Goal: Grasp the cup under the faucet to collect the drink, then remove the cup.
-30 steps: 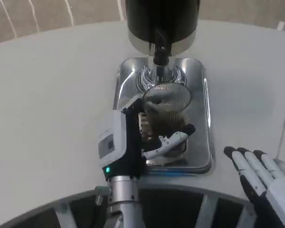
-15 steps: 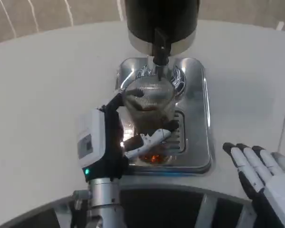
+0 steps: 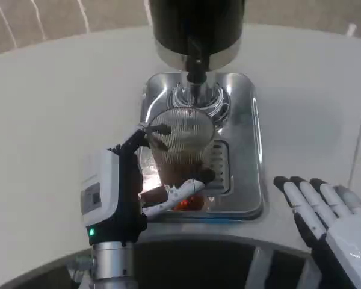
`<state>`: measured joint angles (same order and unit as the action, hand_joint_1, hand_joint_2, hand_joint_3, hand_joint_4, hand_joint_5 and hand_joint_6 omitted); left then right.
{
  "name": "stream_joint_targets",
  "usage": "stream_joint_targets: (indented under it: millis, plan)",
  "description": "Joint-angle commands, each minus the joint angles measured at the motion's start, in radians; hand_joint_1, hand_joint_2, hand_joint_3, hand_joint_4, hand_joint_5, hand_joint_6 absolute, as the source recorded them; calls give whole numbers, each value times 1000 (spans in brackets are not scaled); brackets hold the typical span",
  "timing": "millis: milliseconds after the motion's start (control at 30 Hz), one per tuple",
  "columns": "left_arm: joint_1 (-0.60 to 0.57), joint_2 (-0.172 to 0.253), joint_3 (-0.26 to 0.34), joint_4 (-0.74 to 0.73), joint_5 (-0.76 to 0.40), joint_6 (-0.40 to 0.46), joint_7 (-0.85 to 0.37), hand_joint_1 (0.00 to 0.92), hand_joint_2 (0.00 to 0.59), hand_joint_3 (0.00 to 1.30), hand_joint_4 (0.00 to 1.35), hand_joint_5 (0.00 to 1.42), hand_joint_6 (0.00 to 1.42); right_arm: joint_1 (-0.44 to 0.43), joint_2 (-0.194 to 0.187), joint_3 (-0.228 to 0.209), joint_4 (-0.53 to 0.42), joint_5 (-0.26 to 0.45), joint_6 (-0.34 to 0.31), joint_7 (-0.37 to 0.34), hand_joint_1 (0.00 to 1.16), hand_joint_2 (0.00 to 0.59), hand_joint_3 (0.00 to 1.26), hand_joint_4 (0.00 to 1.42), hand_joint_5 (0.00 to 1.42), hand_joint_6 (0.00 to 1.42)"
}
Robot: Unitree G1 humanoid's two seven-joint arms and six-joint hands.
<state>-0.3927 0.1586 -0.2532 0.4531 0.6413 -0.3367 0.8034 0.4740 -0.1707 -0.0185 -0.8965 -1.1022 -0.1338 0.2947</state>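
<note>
The cup (image 3: 183,144) is in the left hand (image 3: 117,195) now, a clear ribbed glass with dark drink showing through its wall, held over the near half of the steel drip tray (image 3: 248,150), toward that tray's left edge and no longer straight beneath the faucet (image 3: 195,66). White and black fingers (image 3: 174,191) wrap across its lower front, thumb side tucked against its left wall, so that hand is clenched on the cup. Whether the base is lifted or resting on the grille, I can't tell from here. Behind it stands the black dispenser (image 3: 195,24) at the far edge of the tabletop (image 3: 48,108), spout pointing down at the bare rings of the tray. The right hand (image 3: 325,214) lies well apart at the near right corner of the tabletop, fingers stretched flat and spread, holding nothing. Collecting looks done; what remains is getting the cup clear and set down. The danger is the liquid: it sits fairly high, and a quick swing or a tilt of that wrist could slop it over the rim onto the tray and tabletop. The grip is low on a ribbed, tapering wall, so the cup could also slip or tip top-heavy. And the tray's raised lip is right there, ready to catch the base if it's dragged out low.
</note>
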Motion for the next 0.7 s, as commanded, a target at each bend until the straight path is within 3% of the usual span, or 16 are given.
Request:
stream_joint_targets:
  millis: [33, 300, 700]
  plan:
    - [5, -2, 9, -12, 10, -4, 7, 718, 84, 1101, 1219, 1364, 1424, 2, -10, 0, 0, 12, -3, -3, 656, 375, 0, 0, 0, 0]
    - [27, -1, 15, -45, 8, -15, 7, 717, 85, 1101, 1219, 1364, 1424, 8, -18, -9, -3, 17, -3, -9, 656, 376, 0, 0, 0, 0]
    - [180, 54, 60, -268, -14, -61, -80, 716, 85, 1101, 1231, 1364, 1424, -12, -34, -39, 2, 42, -4, -21, 645, 385, 0, 0, 0, 0]
